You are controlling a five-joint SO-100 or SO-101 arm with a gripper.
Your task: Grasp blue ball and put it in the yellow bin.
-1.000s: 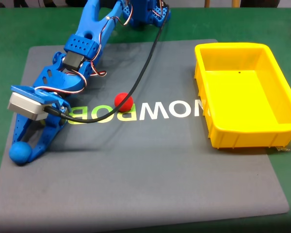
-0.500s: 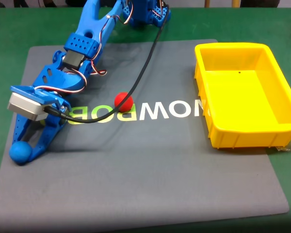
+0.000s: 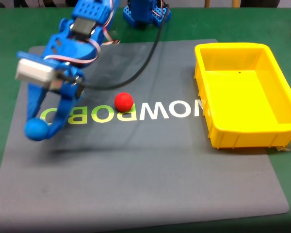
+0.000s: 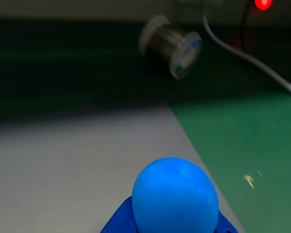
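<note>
Blue ball (image 4: 175, 200) in end effector (image 3: 37, 128)

Blue arm stretched low toward fixed view's left, pincer (image 3: 37, 127) clamped on blue ball (image 3: 36, 129), apparently lifted

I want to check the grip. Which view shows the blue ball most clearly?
The wrist view: the blue ball is large and sharp there, sitting between the gripper fingers. In the fixed view the ball is small and slightly blurred at the gripper's tip.
</note>
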